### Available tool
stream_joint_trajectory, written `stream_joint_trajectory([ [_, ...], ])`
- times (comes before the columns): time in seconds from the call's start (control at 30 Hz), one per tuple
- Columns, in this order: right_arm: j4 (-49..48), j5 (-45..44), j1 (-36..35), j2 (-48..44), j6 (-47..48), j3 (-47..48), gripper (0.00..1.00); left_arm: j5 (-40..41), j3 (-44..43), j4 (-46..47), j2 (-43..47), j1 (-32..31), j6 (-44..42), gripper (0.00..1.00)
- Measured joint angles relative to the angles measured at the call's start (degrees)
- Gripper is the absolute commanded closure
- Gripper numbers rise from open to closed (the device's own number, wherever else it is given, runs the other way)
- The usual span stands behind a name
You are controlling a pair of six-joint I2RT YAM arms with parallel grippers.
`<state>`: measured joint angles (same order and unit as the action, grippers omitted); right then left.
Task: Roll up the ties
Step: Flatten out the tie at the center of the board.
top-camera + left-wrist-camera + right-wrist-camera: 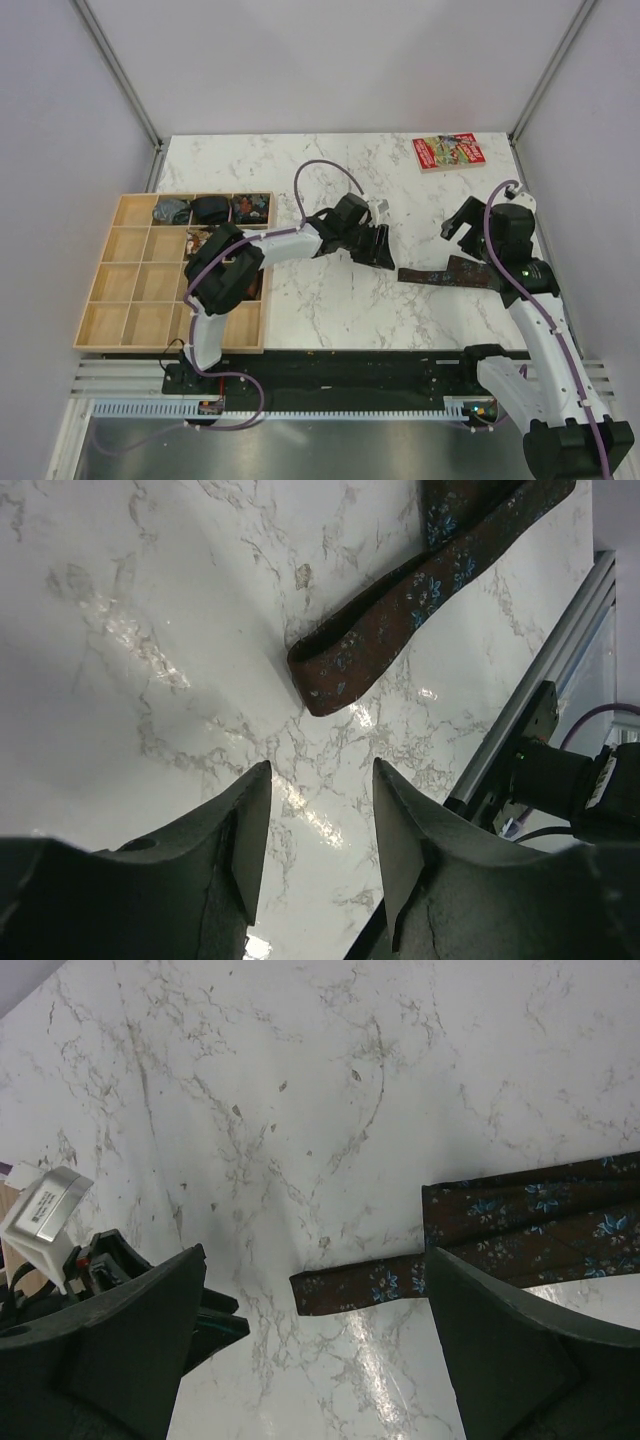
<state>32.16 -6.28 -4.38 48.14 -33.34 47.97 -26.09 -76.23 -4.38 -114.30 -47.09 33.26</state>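
Lying flat on the marble tabletop (330, 310), nearer the right edge than the left, is one unrolled tie (448, 274). It is dark brown with small pale-blue flowers. Its long axis runs left to right, roughly parallel to the near edge. The narrow, blunt end points toward the left edge, and the broader part, which looks doubled over, lies toward the right edge.

The right pincer (462, 245) hangs over that broader part, released, with its fingers spread wide. In its wrist view one finger (510, 1350) covers part of the cloth, but the fingers are not closed on the cloth.

The left pincer (378, 248) sits near the middle of the tabletop, just left of the narrow end. It is half open and closing, with only bare marble between its fingers (250, 820).

Along the left edge is a wooden tray (110, 325) of square compartments. Three rolled ties (210, 208) sit in its far row, one per compartment. More dark fabric shows beside the left arm, too hidden to count.

One red booklet (448, 152) lies flat in the far right corner.
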Motion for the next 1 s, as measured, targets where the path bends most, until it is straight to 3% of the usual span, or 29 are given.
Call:
stream_joint_trajectory([
  [0.63, 1.5, 1.8, 0.0, -1.2, 0.2, -2.0, 0.02, -0.7, -7.4, 0.7, -10.7, -3.0, 1.6, 0.52],
  [0.9, 1.7, 1.8, 0.0, -1.3, 0.6, -2.6, 0.02, -0.3, -8.2, 1.4, -11.7, -3.8, 2.1, 0.62],
  [1.0, 1.7, 1.8, 0.0, -1.3, 0.7, -2.6, 0.02, 0.7, -8.4, 1.3, -11.9, -3.9, 2.3, 0.74],
])
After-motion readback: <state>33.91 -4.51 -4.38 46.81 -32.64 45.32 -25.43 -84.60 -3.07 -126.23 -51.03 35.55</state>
